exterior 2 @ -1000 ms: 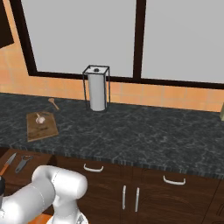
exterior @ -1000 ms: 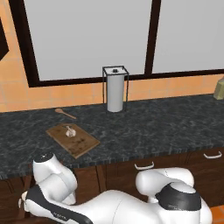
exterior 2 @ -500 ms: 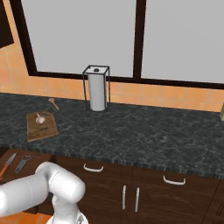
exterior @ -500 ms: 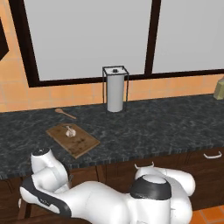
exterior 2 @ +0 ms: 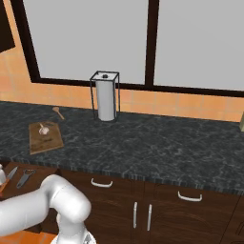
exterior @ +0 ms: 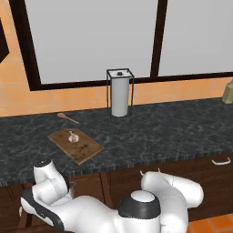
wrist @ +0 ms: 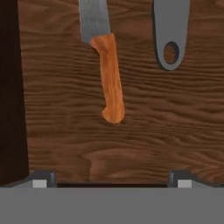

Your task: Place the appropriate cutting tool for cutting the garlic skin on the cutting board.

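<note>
The knife (wrist: 109, 78) lies on the wooden floor of an open drawer, its orange handle toward me and its grey blade running off the top of the hand view. My gripper (wrist: 111, 181) hovers over it, open, fingertips (wrist: 41, 179) wide apart and below the handle's end, touching nothing. From the right base view the knife (exterior 2: 11, 174) lies in the drawer at lower left. The cutting board (exterior: 76, 144) (exterior 2: 45, 137) rests on the dark counter with the garlic (exterior: 72, 136) (exterior 2: 44, 129) on its far end.
A grey peeler (wrist: 170, 35) (exterior 2: 25, 177) lies beside the knife in the drawer. The drawer's dark wall (wrist: 11, 87) runs close to the knife on the other side. A wooden spoon (exterior: 67, 118) and a paper towel holder (exterior: 119, 93) stand behind the board.
The arm has swung further left and down below the counter edge. The board, garlic and spoon have stayed where they were.
</note>
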